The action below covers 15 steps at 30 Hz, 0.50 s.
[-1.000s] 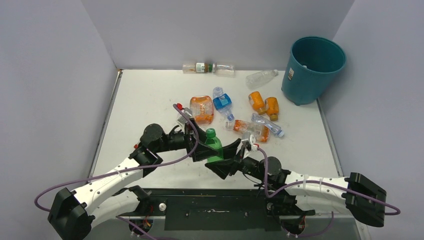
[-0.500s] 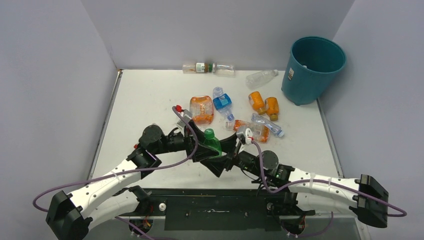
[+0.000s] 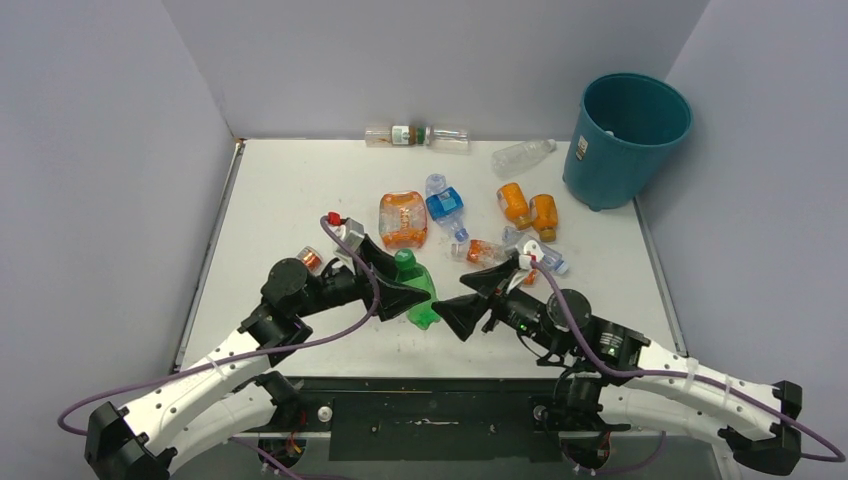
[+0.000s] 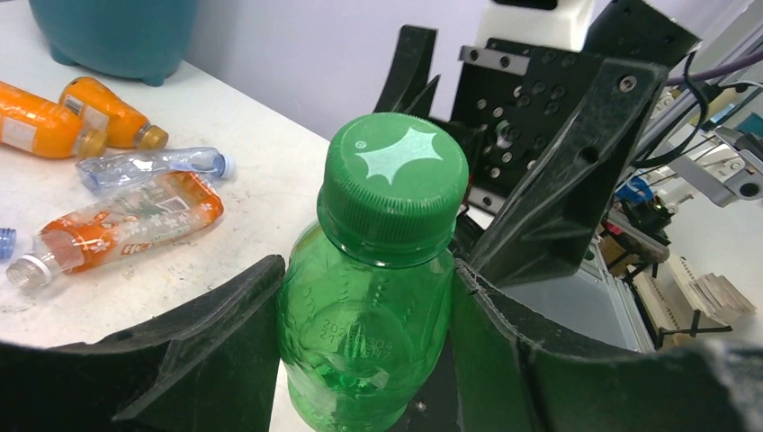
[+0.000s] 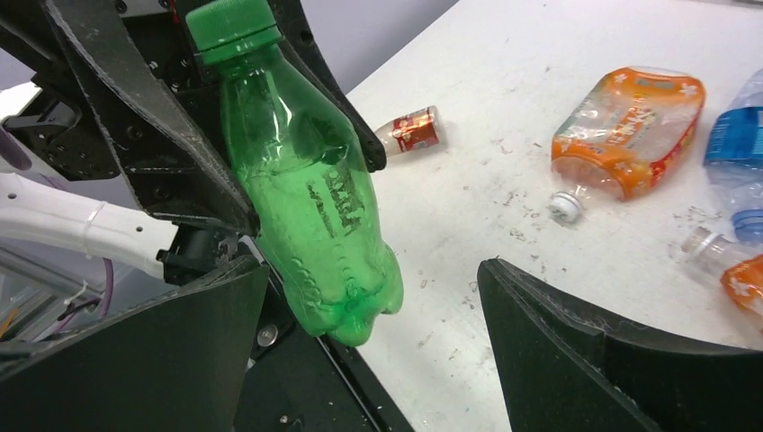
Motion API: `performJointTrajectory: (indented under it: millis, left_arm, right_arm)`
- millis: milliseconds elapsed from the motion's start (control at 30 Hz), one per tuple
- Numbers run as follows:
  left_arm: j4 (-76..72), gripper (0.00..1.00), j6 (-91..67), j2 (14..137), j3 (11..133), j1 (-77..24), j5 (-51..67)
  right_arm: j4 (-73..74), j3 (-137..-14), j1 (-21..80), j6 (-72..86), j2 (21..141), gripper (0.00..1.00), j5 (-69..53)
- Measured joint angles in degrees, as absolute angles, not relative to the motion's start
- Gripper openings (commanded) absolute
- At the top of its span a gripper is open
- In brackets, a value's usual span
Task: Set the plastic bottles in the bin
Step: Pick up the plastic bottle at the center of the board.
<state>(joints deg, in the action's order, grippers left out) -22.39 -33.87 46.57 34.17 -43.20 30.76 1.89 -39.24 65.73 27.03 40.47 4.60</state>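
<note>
Within left tool (image 4: 364, 288): translucent green bottle (image 5: 315, 207), ribbed green cap (image 4: 396, 180), lobed base.

The top camera sits high behind the near edge of the counter (image 3: 290, 190), looking down and forward over all of it. The green bottle (image 3: 413, 292) lies near the middle of its view, and the bin (image 3: 625, 140) stands far beyond that bottle to the right. The left wrist camera looks along the left fingers (image 4: 207, 360) at the bottle's cap — very close. The right wrist camera faces the same bottle from the opposite side, from farther off, with the bottle beyond the tips of the open right fingers (image 5: 576, 360). All three views share the bottle and the counter around it.
</note>
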Motion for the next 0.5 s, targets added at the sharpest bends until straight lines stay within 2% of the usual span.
performJointTrajectory:
  millis: [233, 400, 500]
  left_arm:
    - [-20.6, 0.00, -31.2, 46.6, 34.1, -44.8, 29.9]
    - [-17.0, 0.00, -27.8, 48.3, 34.3, -48.8, 30.1]
    - [-14.8, 0.00, -26.5, 49.1, 34.5, -50.3, 30.2]
  right_arm:
    - [5.1, -42.8, 65.7, 25.2, 35.7, 0.90, 7.6]
    - [6.1, -54.7, 65.7, 23.7, 44.6, 0.97, 7.4]
    - [6.2, -58.2, 65.7, 22.9, 50.2, 0.91, 6.5]
